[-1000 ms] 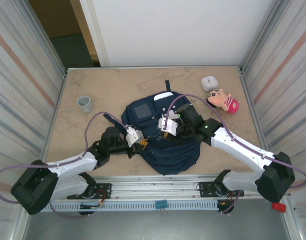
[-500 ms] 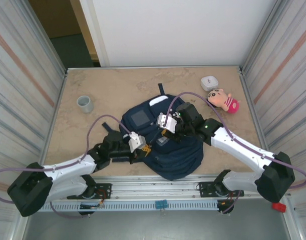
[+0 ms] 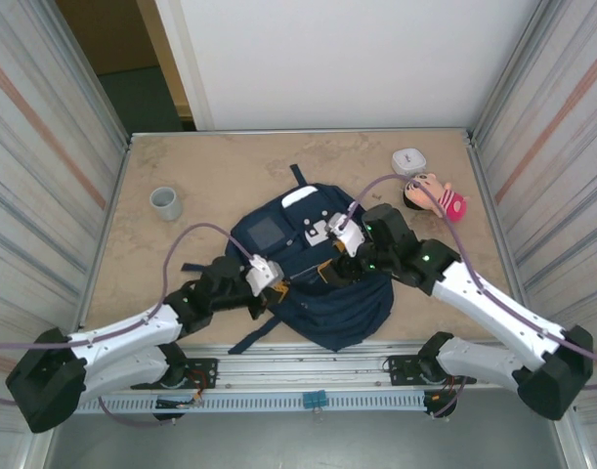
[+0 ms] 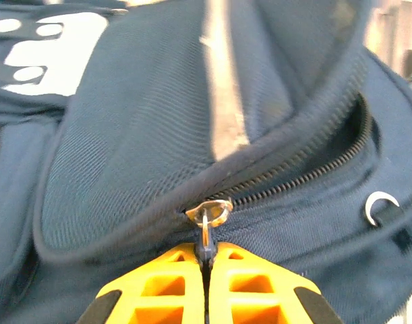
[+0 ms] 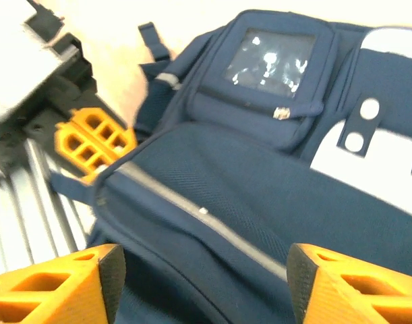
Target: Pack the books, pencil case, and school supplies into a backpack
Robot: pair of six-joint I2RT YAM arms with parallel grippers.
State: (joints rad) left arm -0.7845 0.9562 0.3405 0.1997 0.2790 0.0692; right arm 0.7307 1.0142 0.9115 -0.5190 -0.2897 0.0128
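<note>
The navy backpack point(image 3: 327, 313) lies flat on the near middle of the table point(image 3: 210, 166), front face up, between the two arms, with its clear-window pocket point(image 5: 272, 57) and white patches toward the far side. The left hand point(image 4: 206, 253) is clenched tight on the metal zipper pull point(image 4: 210, 212) of the main compartment at the bag's left edge, its orange fingers point(image 4: 256, 287) meeting with the tab pinched between them. From the slider the zipper teeth run off to the right along the seam, and a dark gap shows under the upper flap at the right end. Whether the zip is being drawn open or drawn shut cannot be told. The right hand point(image 5: 206, 263) is released, its jaws standing wide apart just above the bag's right-hand panel and grasping nothing. The compartment interior is dark, so its contents cannot be confirmed. Judgement: work is at the zipper stage, and it cannot be verified that the books, pencil case and supplies are stowed. If they are in, only drawing the zip fully closed remains. Well apart from the bag are a pink-clothed doll point(image 3: 440, 195) and a small white rounded case point(image 3: 408, 159) at the far right, and a grey cup point(image 3: 166, 202) at the far left.
</note>
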